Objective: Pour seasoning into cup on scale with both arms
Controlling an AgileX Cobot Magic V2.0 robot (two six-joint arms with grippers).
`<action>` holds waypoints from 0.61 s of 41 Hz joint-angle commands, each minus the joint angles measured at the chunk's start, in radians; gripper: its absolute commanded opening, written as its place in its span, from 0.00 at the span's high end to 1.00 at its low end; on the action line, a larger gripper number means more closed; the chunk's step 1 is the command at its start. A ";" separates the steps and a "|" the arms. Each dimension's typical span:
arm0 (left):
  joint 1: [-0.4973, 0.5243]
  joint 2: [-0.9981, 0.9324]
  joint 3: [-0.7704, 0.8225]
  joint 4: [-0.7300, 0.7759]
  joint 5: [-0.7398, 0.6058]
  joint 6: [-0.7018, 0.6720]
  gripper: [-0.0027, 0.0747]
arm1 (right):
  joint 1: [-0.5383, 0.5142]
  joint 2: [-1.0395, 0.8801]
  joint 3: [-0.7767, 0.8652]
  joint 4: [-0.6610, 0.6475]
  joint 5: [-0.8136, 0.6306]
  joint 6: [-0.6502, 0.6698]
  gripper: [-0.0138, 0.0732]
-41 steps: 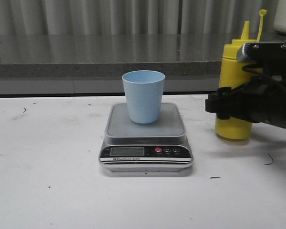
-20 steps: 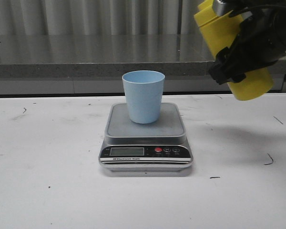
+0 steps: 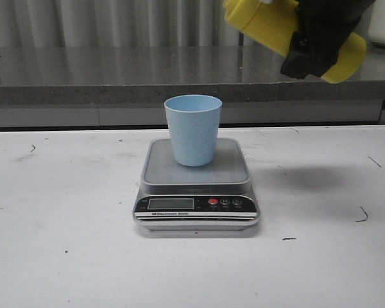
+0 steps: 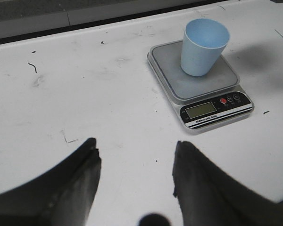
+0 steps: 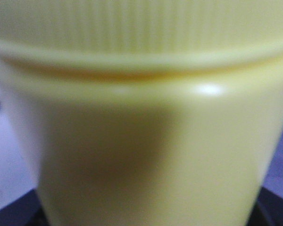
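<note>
The right gripper (image 3: 321, 38) was clamped round the yellow bottle (image 3: 269, 22), holding it high in the air, tipped at a slant, its top end toward the left and up, still right of the cup (image 3: 193, 130). The cup stood upright on the scale (image 3: 196, 192), mid-table (image 3: 64, 256). The left gripper (image 4: 134, 174) hung over bare table, fingers (image 4: 80, 179) spread, holding nothing.

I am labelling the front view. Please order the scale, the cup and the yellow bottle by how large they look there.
1. Scale, widest.
2. Yellow bottle, unsure: cropped and partly hidden by the right gripper.
3. Cup, smallest.
</note>
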 commanded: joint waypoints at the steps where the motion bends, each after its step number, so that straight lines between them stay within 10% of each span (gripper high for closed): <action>1: 0.003 0.001 -0.025 -0.004 -0.067 -0.008 0.51 | 0.025 -0.004 -0.100 -0.151 0.051 -0.014 0.48; 25: 0.003 0.001 -0.025 -0.004 -0.067 -0.008 0.51 | 0.120 0.106 -0.135 -0.704 0.205 0.098 0.48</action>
